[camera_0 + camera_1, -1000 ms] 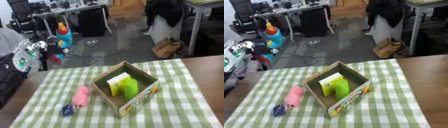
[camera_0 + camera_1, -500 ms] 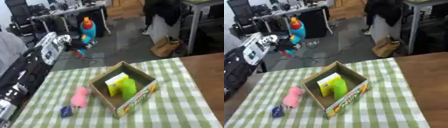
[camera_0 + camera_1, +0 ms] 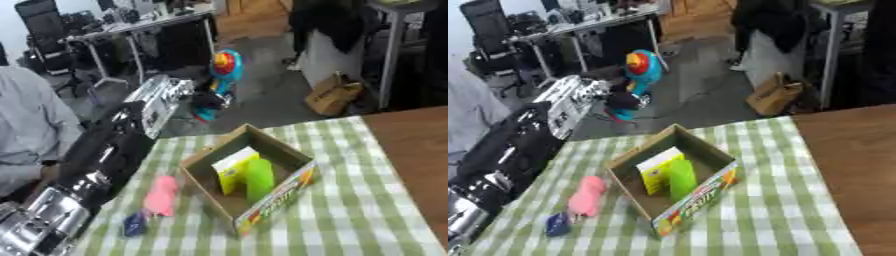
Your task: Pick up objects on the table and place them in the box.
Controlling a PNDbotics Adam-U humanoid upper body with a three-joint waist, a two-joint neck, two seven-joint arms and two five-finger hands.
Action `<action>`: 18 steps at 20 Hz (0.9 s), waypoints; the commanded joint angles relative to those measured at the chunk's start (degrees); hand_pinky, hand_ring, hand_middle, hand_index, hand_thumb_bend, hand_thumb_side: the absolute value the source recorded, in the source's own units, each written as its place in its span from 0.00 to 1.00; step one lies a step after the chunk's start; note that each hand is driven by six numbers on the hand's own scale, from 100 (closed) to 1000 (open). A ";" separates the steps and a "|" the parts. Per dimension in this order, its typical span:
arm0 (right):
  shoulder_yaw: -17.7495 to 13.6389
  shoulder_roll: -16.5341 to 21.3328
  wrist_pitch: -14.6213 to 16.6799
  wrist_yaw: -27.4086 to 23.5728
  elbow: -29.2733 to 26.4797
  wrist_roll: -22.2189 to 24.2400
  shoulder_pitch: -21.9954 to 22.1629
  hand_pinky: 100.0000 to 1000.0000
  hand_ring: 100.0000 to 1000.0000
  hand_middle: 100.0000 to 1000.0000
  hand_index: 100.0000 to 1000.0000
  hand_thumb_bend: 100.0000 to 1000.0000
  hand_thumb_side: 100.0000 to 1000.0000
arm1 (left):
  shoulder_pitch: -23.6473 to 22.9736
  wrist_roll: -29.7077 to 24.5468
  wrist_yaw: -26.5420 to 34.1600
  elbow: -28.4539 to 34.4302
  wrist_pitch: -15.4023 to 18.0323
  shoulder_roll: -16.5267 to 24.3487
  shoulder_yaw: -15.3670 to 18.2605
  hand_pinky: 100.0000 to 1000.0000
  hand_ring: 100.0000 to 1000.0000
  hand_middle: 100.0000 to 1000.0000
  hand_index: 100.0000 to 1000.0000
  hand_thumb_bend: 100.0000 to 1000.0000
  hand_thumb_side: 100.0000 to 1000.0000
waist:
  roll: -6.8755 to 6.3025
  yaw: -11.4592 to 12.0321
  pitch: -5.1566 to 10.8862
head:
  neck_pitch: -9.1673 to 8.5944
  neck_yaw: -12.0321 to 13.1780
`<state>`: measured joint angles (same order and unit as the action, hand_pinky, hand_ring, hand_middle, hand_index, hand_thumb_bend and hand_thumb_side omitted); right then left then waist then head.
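An open cardboard box with a printed fruit-pattern side (image 3: 262,200) is parked on the table with a green-and-white checked cloth (image 3: 367,200), and two things are already stood up inside it: a yellow-and-white carton (image 3: 229,170) and a bright green cup-like object (image 3: 259,179). Left outside, just beside the box's left wall, are a soft-looking pink lumpy object (image 3: 161,196) and, near it toward the front edge, a small dark blue object (image 3: 134,225) that can't be made out any better. The pink one is probably light and squishy, so it'd likely be best pinched across its narrow middle rather than end to end; the blue one looks small and probably slippery, so a top-down pinch is suggested. The left robot hand (image 3: 203,102) is held up well beyond the table's far edge, and its fingers are curled around a blue-and-red toy. The right robot hand isn't seen anywhere.
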<state>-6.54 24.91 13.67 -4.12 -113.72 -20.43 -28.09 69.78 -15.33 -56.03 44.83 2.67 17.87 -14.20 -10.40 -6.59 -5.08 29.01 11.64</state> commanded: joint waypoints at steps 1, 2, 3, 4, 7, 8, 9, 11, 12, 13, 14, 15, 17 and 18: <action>0.30 0.20 0.11 -0.87 -0.87 0.63 -1.46 0.80 0.88 0.80 0.93 0.00 1.00 | 1.53 5.05 -6.59 -0.10 5.45 0.49 1.07 0.00 0.00 0.00 0.06 0.00 0.74 | -0.35 -0.28 -0.43 | -0.56 0.75; 0.34 0.11 0.12 -0.96 -0.87 0.72 -1.59 0.80 0.88 0.80 0.93 0.00 1.00 | 1.25 6.40 -8.50 -0.56 7.08 0.29 1.36 0.00 0.00 0.00 0.07 0.00 0.74 | -0.36 -0.47 -0.57 | -0.50 0.68; 0.40 0.00 0.11 -1.06 -0.87 0.81 -1.72 0.80 0.88 0.80 0.93 0.00 1.00 | 0.90 7.72 -10.15 -1.10 8.45 0.10 1.72 0.00 0.00 0.00 0.07 0.00 0.74 | -0.37 -0.63 -0.67 | -0.42 0.61; 0.46 -0.09 0.13 -1.14 -0.87 0.90 -1.89 0.80 0.88 0.80 0.93 0.00 1.00 | 0.51 8.86 -11.37 -1.83 9.62 -0.14 2.18 0.00 0.00 0.00 0.07 0.00 0.75 | -0.40 -0.81 -0.81 | -0.44 0.54; 0.64 -0.26 0.19 -1.37 -0.87 1.16 -2.51 0.80 0.88 0.80 0.93 0.00 1.00 | -0.57 11.75 -12.42 -4.29 12.84 -0.72 3.84 0.00 0.00 0.00 0.07 0.00 0.76 | -0.57 -1.40 -1.30 | -0.58 0.67; 0.70 -0.33 0.20 -1.44 -0.87 1.25 -2.71 0.80 0.88 0.80 0.93 0.00 1.00 | -0.80 12.48 -12.25 -5.04 13.79 -0.83 4.32 0.00 0.00 0.00 0.07 0.00 0.76 | -0.65 -1.65 -1.51 | -0.76 0.79; 0.79 -0.42 0.22 -1.52 -0.87 1.36 -2.94 0.80 0.88 0.80 0.93 0.00 1.00 | -1.03 13.17 -12.09 -5.69 14.62 -0.93 4.79 0.00 0.00 0.00 0.07 0.00 0.76 | -0.75 -1.96 -1.77 | -1.04 0.95; 0.88 -0.54 0.25 -1.66 -0.87 1.54 -3.28 0.80 0.88 0.80 0.93 0.00 1.00 | -1.33 14.19 -12.20 -6.75 16.22 -1.22 5.39 0.00 0.00 0.00 0.08 0.00 0.77 | -0.90 -2.50 -2.29 | -1.52 1.30; 0.90 -0.58 0.26 -1.71 -0.87 1.60 -3.40 0.80 0.88 0.80 0.93 0.00 1.00 | -1.42 14.54 -12.52 -7.16 16.86 -1.33 5.57 0.00 0.00 0.00 0.08 0.00 0.77 | -0.95 -2.67 -2.45 | -1.62 1.45; 0.93 -0.66 0.27 -1.78 -0.87 1.66 -3.53 0.80 0.88 0.80 0.93 0.00 1.00 | -1.54 14.88 -13.26 -7.47 17.40 -1.47 5.63 0.00 0.00 0.00 0.08 0.00 0.77 | -0.99 -2.83 -2.58 | -1.69 1.57; 0.95 -0.72 0.28 -1.84 -0.87 1.71 -3.61 0.80 0.88 0.80 0.93 0.00 1.00 | -1.64 15.26 -14.23 -7.70 17.83 -1.55 5.66 0.00 0.00 0.00 0.08 0.00 0.77 | -1.02 -2.95 -2.68 | -1.73 1.64; 0.97 -0.76 0.27 -1.91 -0.87 1.76 -3.66 0.80 0.88 0.80 0.93 0.00 1.00 | -1.82 15.72 -15.49 -7.88 18.18 -1.62 5.68 0.00 0.00 0.00 0.08 0.00 0.77 | -1.04 -3.05 -2.76 | -1.67 1.66; 0.94 -0.76 0.27 -2.00 -0.87 1.80 -3.75 0.80 0.88 0.80 0.93 0.00 1.00 | -2.21 16.31 -17.40 -8.68 18.43 -1.80 6.12 0.00 0.00 0.00 0.09 0.00 0.78 | -1.08 -3.16 -2.84 | -1.46 1.63; 0.94 -0.75 0.26 -2.03 -0.87 1.81 -3.79 0.80 0.88 0.80 0.93 0.00 1.00 | -2.34 16.47 -17.92 -9.13 18.46 -1.92 6.48 0.00 0.00 0.00 0.10 0.00 0.79 | -1.09 -3.20 -2.88 | -1.35 1.63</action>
<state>-5.60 23.88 13.85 -5.77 -113.72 -18.86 -30.75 66.49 0.62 -72.88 35.50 20.83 15.03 -8.57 -11.17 -9.86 -7.70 27.99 13.10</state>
